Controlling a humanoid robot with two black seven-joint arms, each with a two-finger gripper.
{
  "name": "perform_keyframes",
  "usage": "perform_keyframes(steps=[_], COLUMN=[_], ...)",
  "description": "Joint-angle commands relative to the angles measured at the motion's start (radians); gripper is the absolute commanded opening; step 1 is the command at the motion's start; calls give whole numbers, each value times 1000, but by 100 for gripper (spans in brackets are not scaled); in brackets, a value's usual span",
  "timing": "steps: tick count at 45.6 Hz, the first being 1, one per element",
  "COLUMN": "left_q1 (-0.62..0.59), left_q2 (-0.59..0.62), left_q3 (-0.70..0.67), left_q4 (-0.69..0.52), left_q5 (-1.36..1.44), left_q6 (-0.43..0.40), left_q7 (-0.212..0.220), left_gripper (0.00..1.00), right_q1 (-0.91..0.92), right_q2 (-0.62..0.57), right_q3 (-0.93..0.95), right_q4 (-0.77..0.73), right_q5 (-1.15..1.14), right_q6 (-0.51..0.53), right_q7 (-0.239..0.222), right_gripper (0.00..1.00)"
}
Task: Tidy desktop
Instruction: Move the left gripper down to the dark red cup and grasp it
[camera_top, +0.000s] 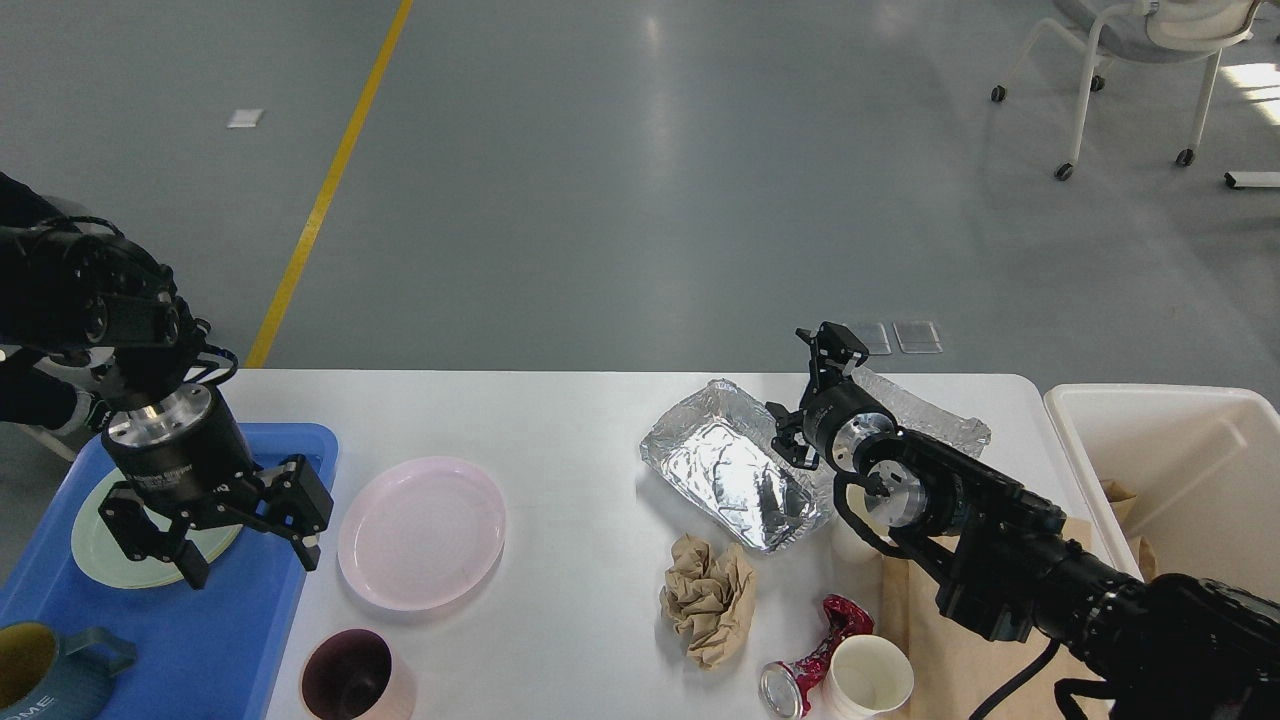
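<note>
The white desk (580, 420) spans the foreground; on its left a blue tray (230, 640), beside that a pink plate (421, 532). Left gripper (250, 562) hangs wide open, empty, over the tray's edge; right gripper (835, 350), seemingly above foil (730, 470), too small to judge

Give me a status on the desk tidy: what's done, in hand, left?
Done: green plate and blue mug sit in the blue tray.
In hand: nothing. The open left gripper hangs over the tray edge beside the pink plate.
Left on the desktop: pink plate, dark cup, foil tray, crumpled paper, crushed can, paper cup.
</note>
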Motion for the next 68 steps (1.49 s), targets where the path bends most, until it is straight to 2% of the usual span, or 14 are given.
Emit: perform_keyframes(steps=[1, 7, 11, 33, 40, 50, 59, 61, 65, 68], left_q1=[93, 136, 154, 235, 275, 291, 311, 311, 312, 312], left_q2=[1, 0, 0, -43, -91, -94, -96, -96, -94, -94], left_q3=[-70, -117, -127, -131, -145, -147, -148, -148, -148, -148], left_q4=[22, 26, 34, 144, 173, 180, 184, 184, 186, 187], left_q5=[1, 1, 0, 0, 0, -2, 0, 0, 0, 0], left_q6=[0, 0, 0, 0, 0, 0, 0, 0, 0, 0], left_q7=[37, 82, 91, 93, 94, 99, 100, 100, 125, 146], left_gripper=[96, 96, 96, 96, 96, 93, 83, 79, 64, 57], right_q1=[0, 0, 0, 0, 0, 0, 0, 0, 0, 0], right_q2=[0, 0, 0, 0, 0, 0, 0, 0, 0, 0], right_q3=[0, 0, 0, 0, 0, 0, 0, 0, 0, 0], right_q4=[0, 0, 0, 0, 0, 0, 0, 0, 0, 0], right_q5=[0, 0, 0, 0, 0, 0, 0, 0, 0, 0], right_q6=[0, 0, 0, 0, 0, 0, 0, 0, 0, 0], right_q7=[0, 0, 0, 0, 0, 0, 0, 0, 0, 0], right_gripper=[100, 100, 100, 100, 100, 100, 100, 100, 100, 100])
